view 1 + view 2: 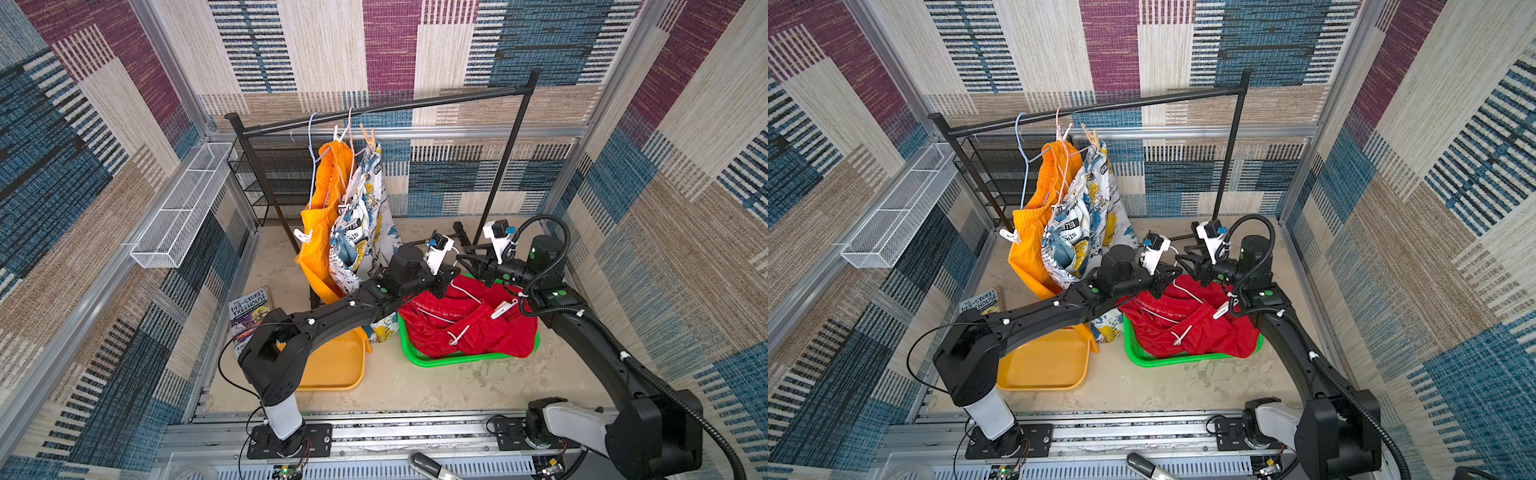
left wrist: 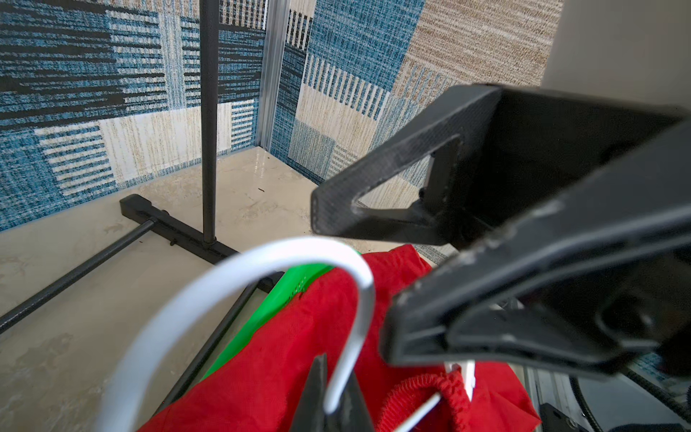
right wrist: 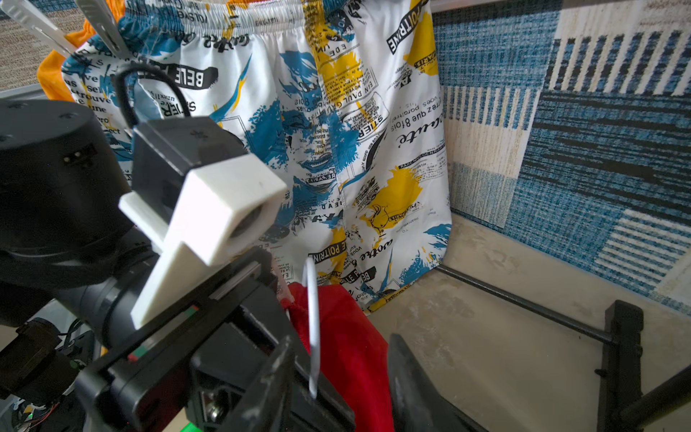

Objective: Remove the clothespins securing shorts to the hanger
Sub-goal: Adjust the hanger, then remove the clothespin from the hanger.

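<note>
Left gripper (image 2: 332,396) clamped on white hanger (image 2: 336,269) hook; right gripper (image 3: 338,362) jaws apart, just beside. Red shorts (image 1: 469,332) heaped in green basket (image 1: 457,358), white clothespins (image 1: 504,308) on them.

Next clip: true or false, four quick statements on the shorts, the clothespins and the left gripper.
1. The red shorts lie in the green basket. True.
2. The orange shorts lie flat on the floor. False: they hang from the rack.
3. The left gripper is shut on the white hanger. True.
4. No clothespins are on the red shorts. False: two white clothespins sit on them.
</note>
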Robot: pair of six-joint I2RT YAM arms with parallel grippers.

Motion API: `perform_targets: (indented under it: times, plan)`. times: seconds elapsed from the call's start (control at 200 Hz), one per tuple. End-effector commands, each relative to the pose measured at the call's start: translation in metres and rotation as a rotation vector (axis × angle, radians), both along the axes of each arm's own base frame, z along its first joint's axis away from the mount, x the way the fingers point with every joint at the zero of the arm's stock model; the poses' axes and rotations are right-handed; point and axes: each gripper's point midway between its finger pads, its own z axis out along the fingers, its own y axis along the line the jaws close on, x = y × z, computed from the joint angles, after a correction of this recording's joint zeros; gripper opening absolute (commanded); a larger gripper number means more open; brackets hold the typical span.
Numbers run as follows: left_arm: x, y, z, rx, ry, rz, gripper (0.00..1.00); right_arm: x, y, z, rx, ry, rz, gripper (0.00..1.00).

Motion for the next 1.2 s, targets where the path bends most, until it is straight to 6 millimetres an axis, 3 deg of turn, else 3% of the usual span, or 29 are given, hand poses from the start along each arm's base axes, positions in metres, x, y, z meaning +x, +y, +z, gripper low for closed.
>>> perform_targets:
  times: [0.0, 0.466, 0.591, 0.701, 0.817, 0.957, 1.072, 1.197]
  plan:
    - [-0.002, -0.003, 0.006, -0.022, 0.009, -0.017, 0.0, -0.001, 0.005, 0.01, -0.012, -0.071, 0.031, 0.38]
    - [0.002, 0.0, 0.01, -0.014, 0.013, 0.011, 0.0, 0.001, 0.023, 0.007, -0.034, -0.064, 0.082, 0.08]
    - [0.001, 0.009, 0.013, 0.007, 0.018, 0.042, 0.17, -0.001, 0.023, 0.013, -0.039, -0.083, 0.086, 0.0]
    - [0.001, 0.03, 0.013, 0.043, 0.06, 0.106, 0.34, -0.003, 0.023, 0.021, -0.037, -0.113, 0.082, 0.0]
    - [-0.011, 0.053, 0.006, 0.083, 0.138, 0.152, 0.44, -0.002, 0.022, 0.023, -0.041, -0.129, 0.078, 0.0]
    - [-0.033, 0.085, -0.009, 0.155, 0.243, 0.206, 0.47, -0.001, 0.021, 0.023, -0.043, -0.142, 0.067, 0.0]
    - [-0.051, 0.12, -0.009, 0.193, 0.269, 0.269, 0.49, -0.001, 0.02, 0.022, -0.048, -0.153, 0.063, 0.0]
    - [-0.051, 0.161, -0.006, 0.256, 0.296, 0.37, 0.52, -0.002, 0.018, 0.017, -0.066, -0.159, 0.054, 0.0]
